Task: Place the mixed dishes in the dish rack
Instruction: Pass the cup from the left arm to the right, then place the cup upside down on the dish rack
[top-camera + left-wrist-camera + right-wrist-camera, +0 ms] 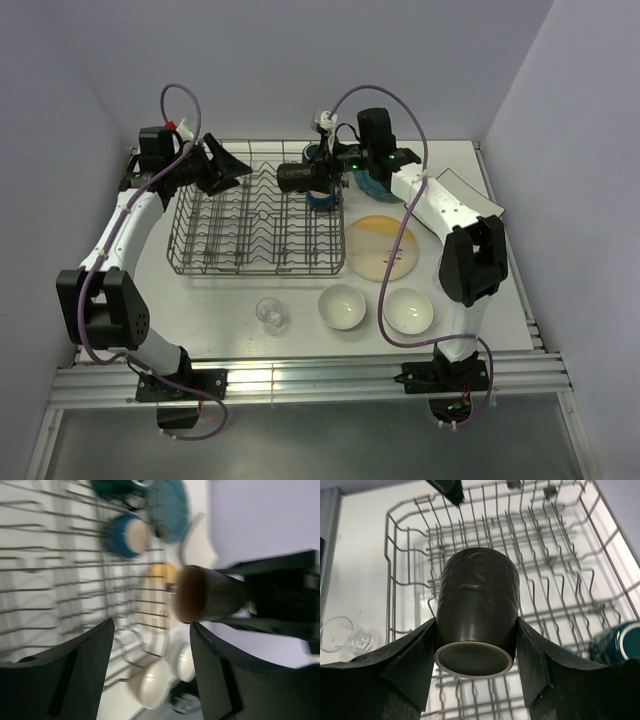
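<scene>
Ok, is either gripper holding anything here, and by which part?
The right gripper clamps the dark mug across its round body, by opposite sides. The left gripper is open, holding nothing.

Dish rack: grey wire basket w/ rows of upright tines, sat left of centre on tabletop. Dark mug: brownish, embossed wall, pale rim, lay on its side in the air over rack's upper right part, clamped in right pincer. Blue cup, cream inside, stood in rack's upper right corner; teal mug right behind it. Teal plate next to those, partly hidden. Yellow-cream plate lay flat just beside rack's right edge. Two white bowls upright, lower centre-right, apart. Clear glass left of them. White square plate upper right, partly covered.
</scene>
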You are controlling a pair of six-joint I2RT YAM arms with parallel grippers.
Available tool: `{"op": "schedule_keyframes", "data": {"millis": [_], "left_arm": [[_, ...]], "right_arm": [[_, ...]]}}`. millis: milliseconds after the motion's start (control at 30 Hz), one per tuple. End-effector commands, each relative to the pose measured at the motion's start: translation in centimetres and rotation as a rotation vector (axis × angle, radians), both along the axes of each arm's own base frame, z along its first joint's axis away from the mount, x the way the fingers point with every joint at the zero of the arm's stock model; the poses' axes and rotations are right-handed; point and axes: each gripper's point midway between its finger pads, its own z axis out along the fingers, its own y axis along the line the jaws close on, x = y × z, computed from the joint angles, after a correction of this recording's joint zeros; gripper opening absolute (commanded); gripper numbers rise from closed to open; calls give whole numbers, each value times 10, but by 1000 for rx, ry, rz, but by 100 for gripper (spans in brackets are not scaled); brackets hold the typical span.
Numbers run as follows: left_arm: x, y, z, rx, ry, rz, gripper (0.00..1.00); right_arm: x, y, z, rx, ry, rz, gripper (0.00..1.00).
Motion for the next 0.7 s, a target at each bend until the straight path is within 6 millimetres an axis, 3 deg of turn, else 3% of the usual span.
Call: {"op": "schedule_keyframes", "data": {"millis": [0,33,67,133,167,233,367,467,667], "left_arm": [[-7,46,17,303,-119,146,68],[-3,60,16,366,-126,217,69],[-5,68,17,401,-135,243,71],[-11,85,26,461,-168,332,72],[-15,91,37,476,-205,363,74],[-19,104,38,514,-219,429,76],[-31,111,55,507,-302,494,85],[-33,110,51,493,-306,494,85],[-39,109,38,498,-280,478,85]], "right_arm": [[-13,1,28,-141,-61,-56,17],[-22,-2,13,-209,-5,-60,17],[-25,6,11,-240,-2,-61,16],[-27,-1,-9,-346,58,-119,16],[-27,4,-15,-377,67,-118,16],[-27,-4,-31,-472,97,-171,16],[-22,-6,-63,-606,112,-206,17],[-15,-10,-80,-688,82,-233,18],[9,-15,-88,-790,15,-256,19]]}}
